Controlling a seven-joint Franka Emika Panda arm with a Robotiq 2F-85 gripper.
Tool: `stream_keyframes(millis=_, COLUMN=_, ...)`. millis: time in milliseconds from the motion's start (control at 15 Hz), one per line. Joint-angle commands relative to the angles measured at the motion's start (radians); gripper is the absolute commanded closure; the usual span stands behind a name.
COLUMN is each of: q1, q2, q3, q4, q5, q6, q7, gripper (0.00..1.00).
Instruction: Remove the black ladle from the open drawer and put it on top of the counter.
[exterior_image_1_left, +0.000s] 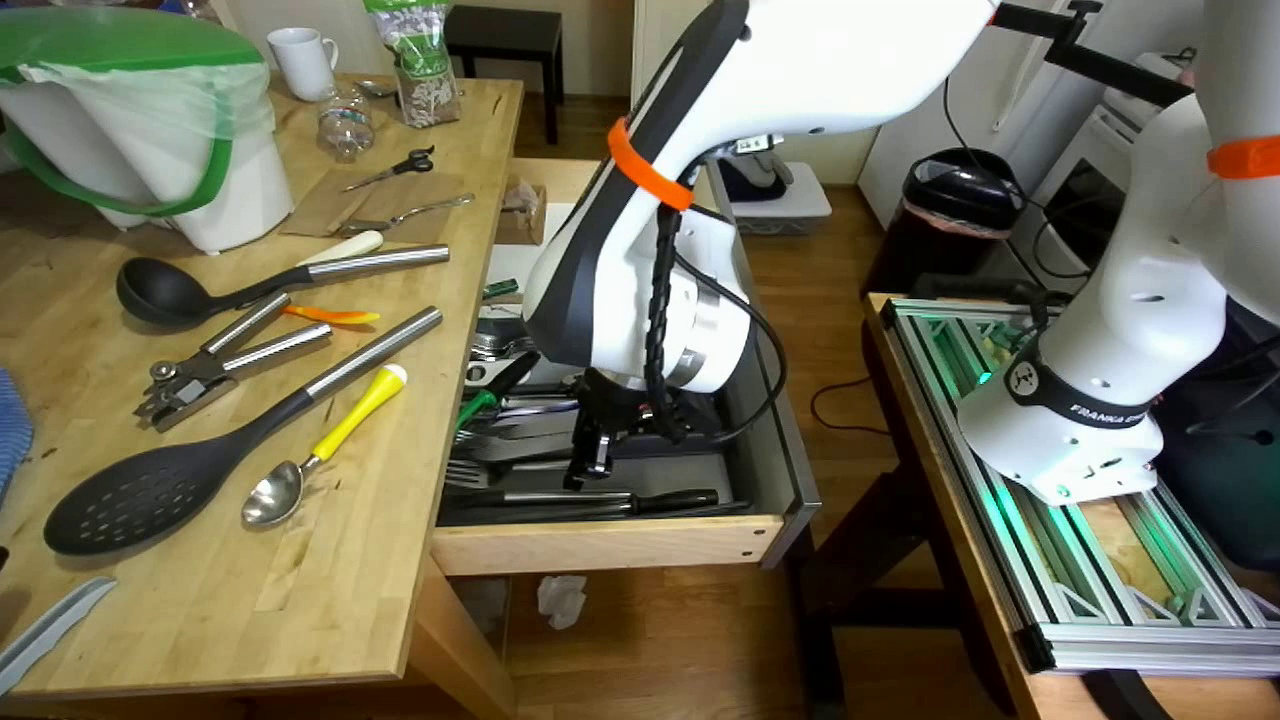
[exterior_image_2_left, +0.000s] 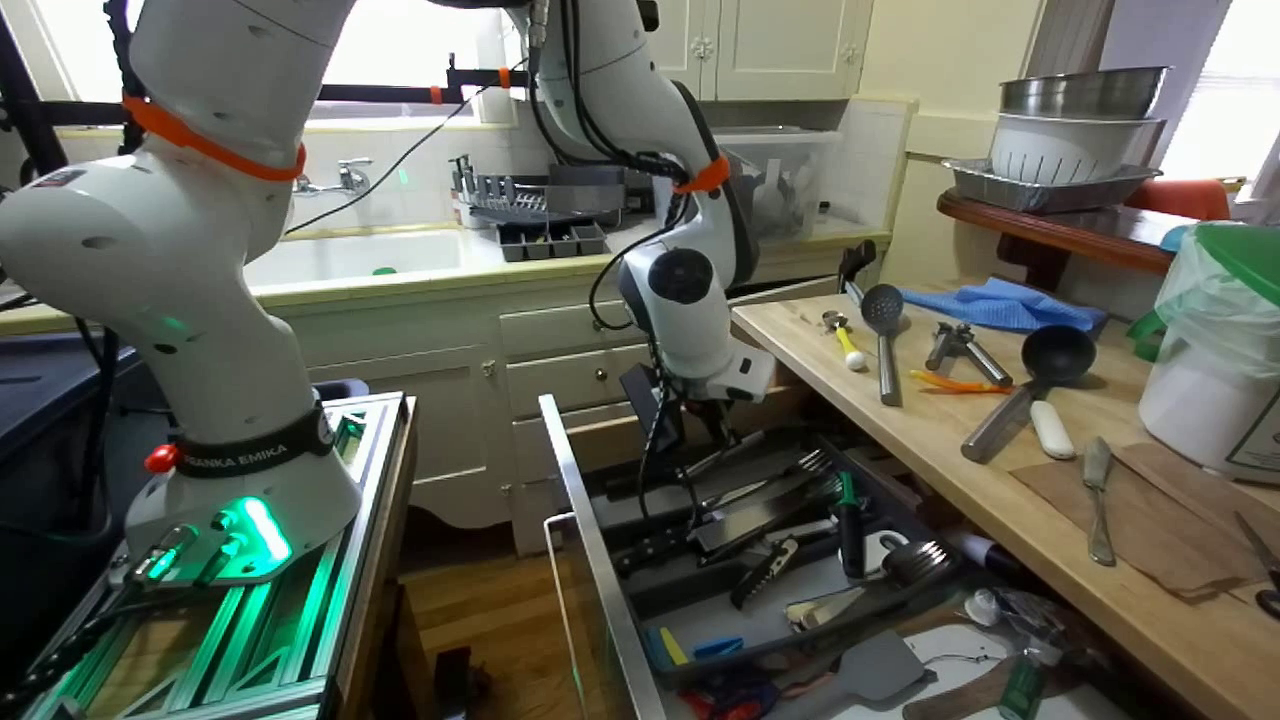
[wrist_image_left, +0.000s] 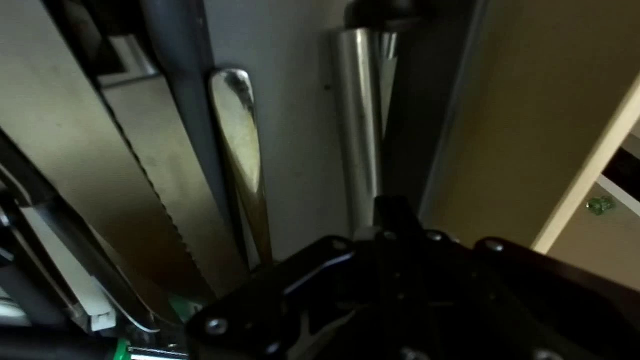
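Counter (exterior_image_1_left: 300, 600) flanks your open drawer (exterior_image_1_left: 610, 546), your gripper (wrist_image_left: 395, 207) low inside, jaws apparently together on nothing, so lift and placement seem undone, though I cannot single out the black ladle, only a steel-handled ladle (exterior_image_1_left: 190, 302) up top and a steel handle (wrist_image_left: 359, 125) below.

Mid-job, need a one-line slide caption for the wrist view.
View into the drawer: dark jaws at frame bottom, steel handle upper centre, metal blades at left.

Wood floor (exterior_image_1_left: 680, 640); 1 low black stool or table (exterior_image_1_left: 505, 25); pale tiled wall (exterior_image_2_left: 420, 200); cream wall (exterior_image_2_left: 945, 60); off-white upper cabinet (exterior_image_2_left: 790, 45); off-white lower cabinets (exterior_image_2_left: 420, 410); white sink (exterior_image_2_left: 360, 258) beneath 1 bright window (exterior_image_2_left: 410, 45); 1 reddish-brown wooden ledge (exterior_image_2_left: 1040, 226) near a side window (exterior_image_2_left: 1245, 60).
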Motion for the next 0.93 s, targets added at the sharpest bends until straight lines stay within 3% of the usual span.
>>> stream_keyframes(millis=0, q1=0.026, q2=-0.111, q3=-0.010, q4=-0.118, q5=-0.101, q6=0.013, q7=0.174, gripper=1.00)
stream_keyframes(millis=267, q1=0.040, q2=-0.160, q3=-0.028, q4=-0.154, q5=-0.185, q6=0.013, q7=0.267, gripper=1.00)
stream_keyframes(millis=333, q1=0.041, q2=-0.161, q3=-0.032, q4=-0.153, q5=-0.199, q6=0.022, q7=0.266, gripper=0.75)
stream_keyframes(millis=467, q1=0.030, q2=-0.160, q3=-0.030, q4=-0.130, q5=-0.175, q6=0.046, q7=0.211, gripper=0.67)
stream_keyframes(millis=867, q1=-0.002, q2=-0.111, q3=0.003, q4=-0.018, q5=-0.084, q6=0.061, q7=0.059, gripper=0.23)
